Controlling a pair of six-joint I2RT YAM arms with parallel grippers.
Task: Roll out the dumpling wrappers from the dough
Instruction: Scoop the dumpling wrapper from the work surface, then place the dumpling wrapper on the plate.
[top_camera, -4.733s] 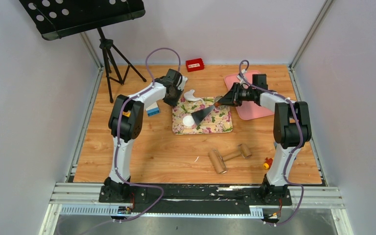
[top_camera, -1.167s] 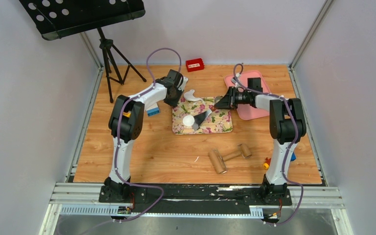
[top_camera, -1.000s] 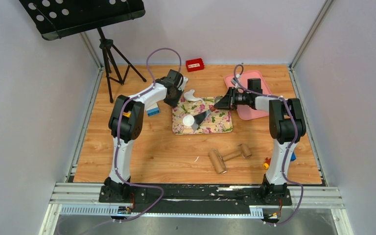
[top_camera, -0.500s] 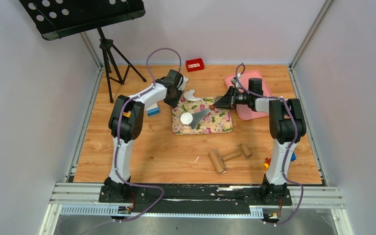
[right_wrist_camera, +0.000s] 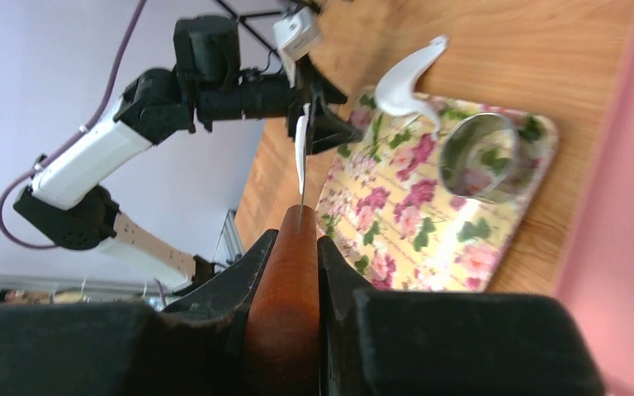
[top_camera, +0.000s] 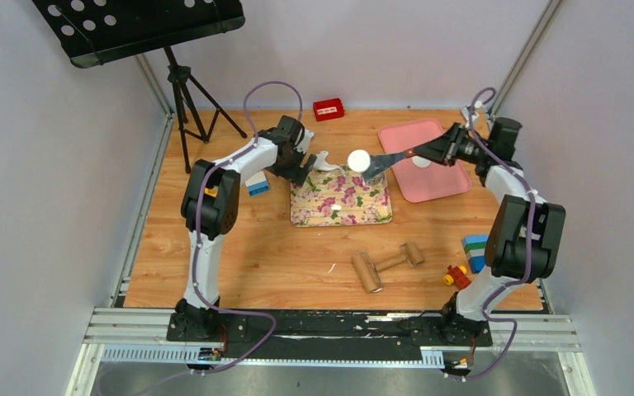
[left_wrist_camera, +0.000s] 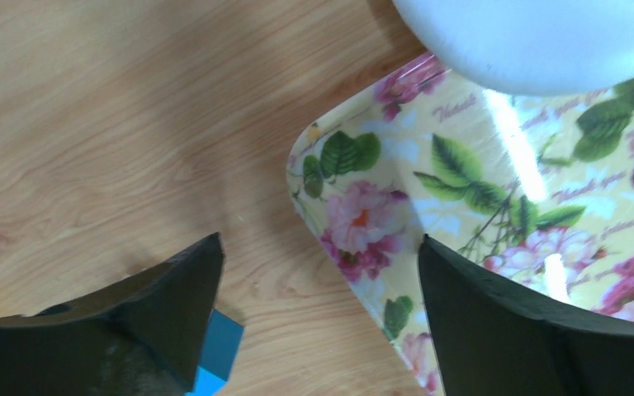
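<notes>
Lifting one cut wrapper (top_camera: 358,158) off the floral tray (top_camera: 376,216) is where you are. It rides on the spatula (top_camera: 386,161) blade, up in the air over the tray's far edge, just beside the dough (top_camera: 324,159) scrap. Right tool (right_wrist_camera: 295,239) is clamped on the spatula handle. Left tool (left_wrist_camera: 320,243) stands wide w/ nothing betw. the jaws, over the tray's corner, near the scrap but not on it.

Progress, as I judge it: rolling & cutting look done for this disc. The pin (top_camera: 369,271) lies idle on the worktop (top_camera: 256,247) and the cutter (right_wrist_camera: 479,157) sits on the floral tray. A white spot (top_camera: 422,162) on the pink tray (top_camera: 446,177) may be another wrapper, but it's too small to be sure. Left to do: carry this one to the pink tray, slide it off flat, then rework the scrap.

Vs. half a sec ago: the wrapper lay on the floral tray w/ the blade at it; now it's up. The right arm has swung out rightward. The left tool was narrower at the scrap's end; now it's spread.
</notes>
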